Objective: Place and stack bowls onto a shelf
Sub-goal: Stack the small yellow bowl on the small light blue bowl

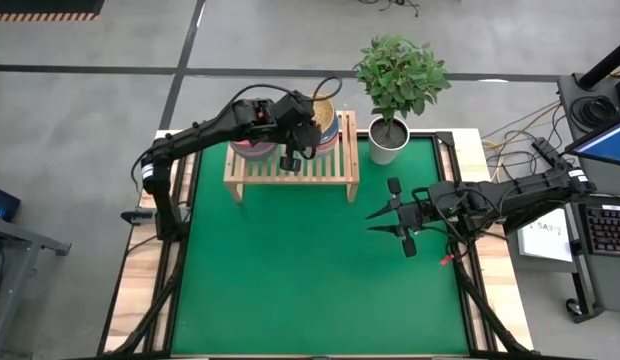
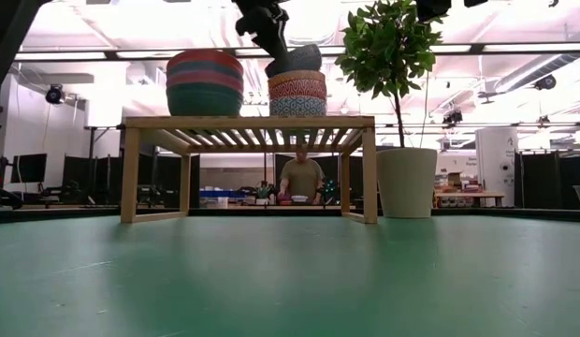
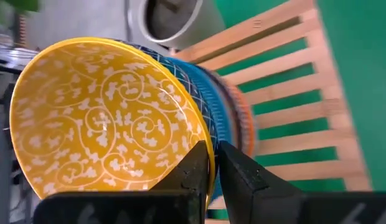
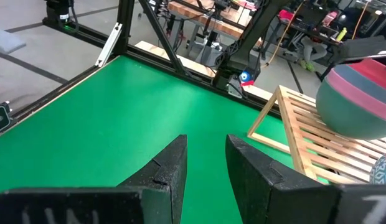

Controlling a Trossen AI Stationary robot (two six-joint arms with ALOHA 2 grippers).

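A yellow patterned bowl (image 3: 99, 118) lies tilted on top of a stack of small patterned bowls (image 2: 297, 94) at the right end of the light-wood shelf (image 1: 290, 175). My left gripper (image 3: 215, 158) reaches over the shelf from the left and is shut on this bowl. Larger plain bowls (image 2: 204, 84) are stacked on the shelf's left part. My right gripper (image 1: 373, 222) hangs open above the green mat, right of the shelf, with nothing between its fingers. My left gripper holds the yellow bowl by its rim (image 3: 210, 163), one finger inside the bowl and one outside. The fingers come slanting down from above. The bowl sits tilted, its held side low and its underside nested in the blue-white bowl (image 3: 205, 99) below.
A white pot with a small green tree (image 1: 388, 140) stands on the mat just right of the shelf's far end. Green mat (image 1: 310, 280) stretches in front of the shelf. A person (image 2: 301, 178) sits in the room beyond the table.
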